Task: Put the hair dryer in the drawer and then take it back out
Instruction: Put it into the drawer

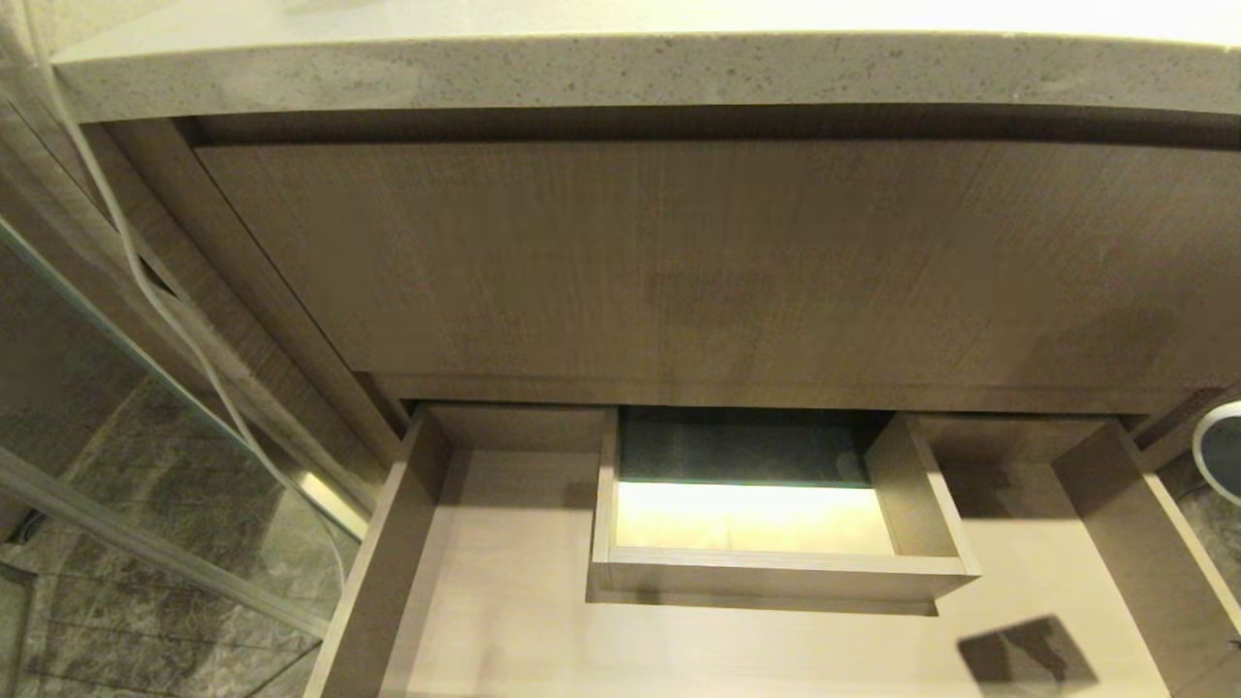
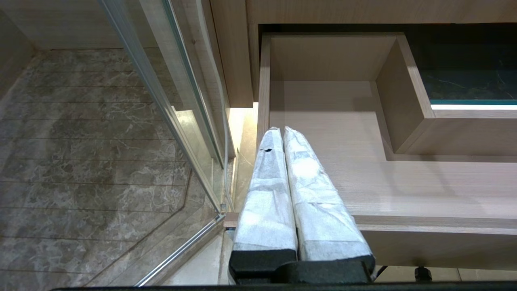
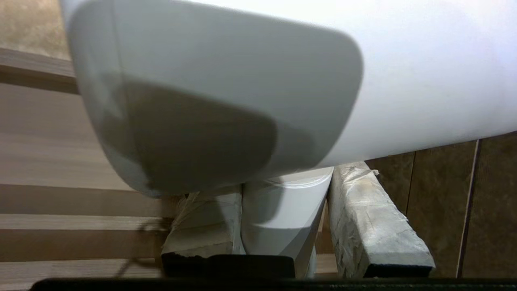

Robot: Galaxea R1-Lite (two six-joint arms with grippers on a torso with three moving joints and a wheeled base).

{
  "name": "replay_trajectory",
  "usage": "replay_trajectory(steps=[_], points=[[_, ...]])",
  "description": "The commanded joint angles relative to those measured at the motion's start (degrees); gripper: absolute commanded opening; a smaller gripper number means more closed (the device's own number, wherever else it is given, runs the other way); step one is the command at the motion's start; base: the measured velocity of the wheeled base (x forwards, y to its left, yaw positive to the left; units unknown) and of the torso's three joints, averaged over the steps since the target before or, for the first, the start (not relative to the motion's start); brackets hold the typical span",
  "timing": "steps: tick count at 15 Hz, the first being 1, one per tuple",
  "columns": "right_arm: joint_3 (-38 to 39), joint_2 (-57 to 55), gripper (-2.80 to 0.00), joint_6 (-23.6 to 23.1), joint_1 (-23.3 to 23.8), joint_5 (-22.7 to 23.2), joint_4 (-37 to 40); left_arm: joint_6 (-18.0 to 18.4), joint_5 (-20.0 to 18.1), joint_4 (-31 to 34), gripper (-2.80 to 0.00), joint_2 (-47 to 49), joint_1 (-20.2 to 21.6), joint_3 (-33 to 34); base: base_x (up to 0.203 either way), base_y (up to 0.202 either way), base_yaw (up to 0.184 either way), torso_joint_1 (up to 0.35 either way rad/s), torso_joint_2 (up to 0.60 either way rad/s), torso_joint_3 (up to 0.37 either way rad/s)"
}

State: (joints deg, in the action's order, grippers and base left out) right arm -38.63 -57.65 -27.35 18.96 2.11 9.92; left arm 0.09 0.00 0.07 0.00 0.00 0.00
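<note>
The drawer (image 1: 504, 582) stands pulled out below the cabinet, its beige floor bare around a boxed cut-out (image 1: 776, 572). The white hair dryer (image 3: 250, 81) fills the right wrist view. Its slim handle (image 3: 278, 226) sits between the taped fingers of my right gripper (image 3: 282, 182), which is shut on it. In the head view only the hair dryer's dark round end (image 1: 1224, 451) shows, at the right edge beside the drawer's right wall. My left gripper (image 2: 282, 130) hangs shut and empty over the drawer's (image 2: 363, 182) front left corner.
A stone countertop (image 1: 620, 68) overhangs a taller wood-grain panel (image 1: 679, 271) above the drawer. A glass partition (image 2: 161, 101) and marble floor (image 2: 80, 161) lie to the left. A white cord (image 1: 126, 252) hangs down at the left.
</note>
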Motion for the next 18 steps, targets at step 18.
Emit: replay_trajectory(steps=[18], points=[[-6.01,-14.6,-2.8,0.1,-16.41,-1.43,-6.58,0.0,0.0,0.01,-2.8,0.0,0.0,0.0,0.0,0.0,0.0,0.0,0.0,0.0]])
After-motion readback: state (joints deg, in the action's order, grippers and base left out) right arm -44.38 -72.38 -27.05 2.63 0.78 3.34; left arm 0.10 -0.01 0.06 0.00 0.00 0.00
